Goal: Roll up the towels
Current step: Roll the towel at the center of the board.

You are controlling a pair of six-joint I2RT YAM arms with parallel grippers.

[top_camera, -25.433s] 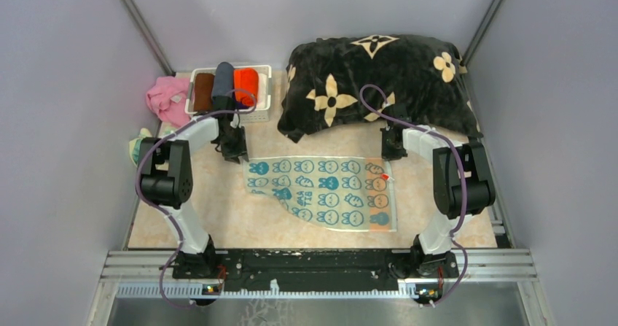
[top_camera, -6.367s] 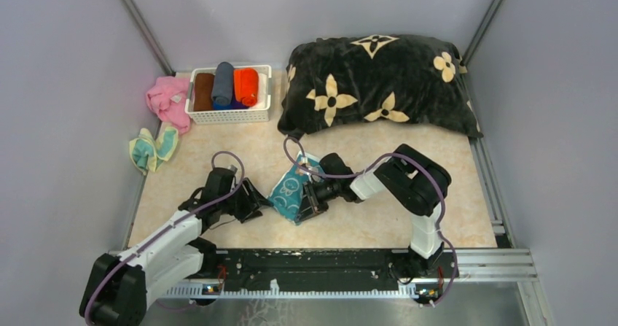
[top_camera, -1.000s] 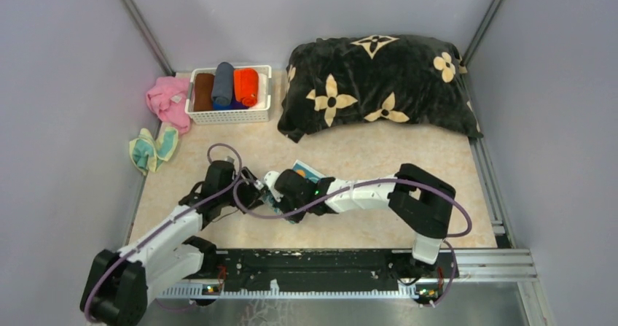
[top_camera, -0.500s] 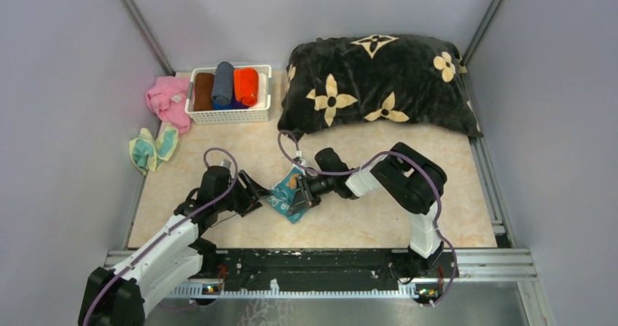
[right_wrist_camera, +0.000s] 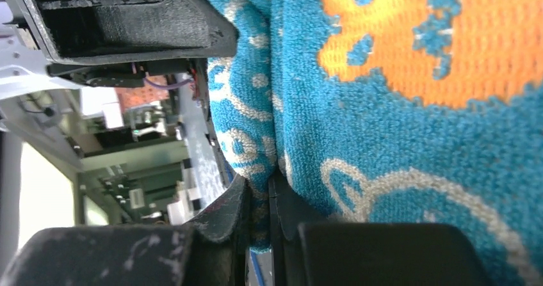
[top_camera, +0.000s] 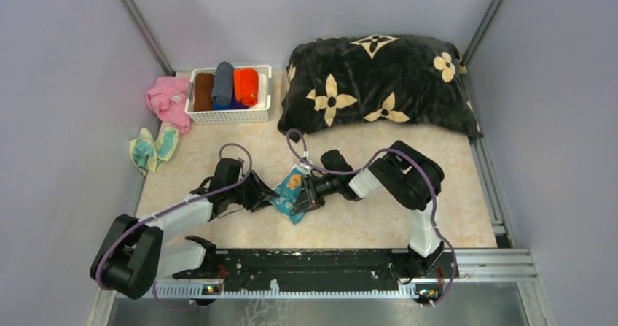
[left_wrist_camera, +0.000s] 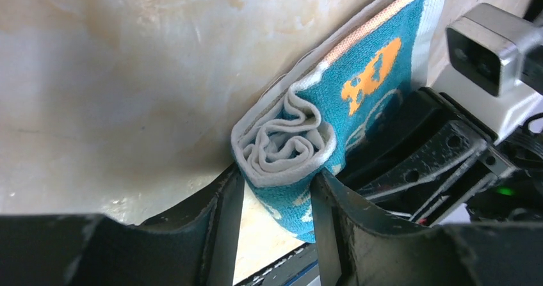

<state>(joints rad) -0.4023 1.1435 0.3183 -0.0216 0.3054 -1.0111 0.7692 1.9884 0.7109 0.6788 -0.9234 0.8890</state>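
Observation:
The teal towel with pale print lies rolled in the middle of the table. In the left wrist view its spiral end sits between my left gripper's fingers, which press on both sides of the roll. My left gripper is at the roll's left end and my right gripper at its right end. My right gripper is shut on a fold of the teal towel. The orange-red towel lies rolled in the basket. The pale yellow towel lies crumpled at the left edge.
A white basket with several rolled cloths stands at the back left, with a pink cloth beside it. The big black cushion with cream flowers fills the back right. The black rail runs along the near edge.
My left gripper has moved right and further in, up against the roll's left end. My right gripper has pulled back right from its far-left reach and still holds the towel.

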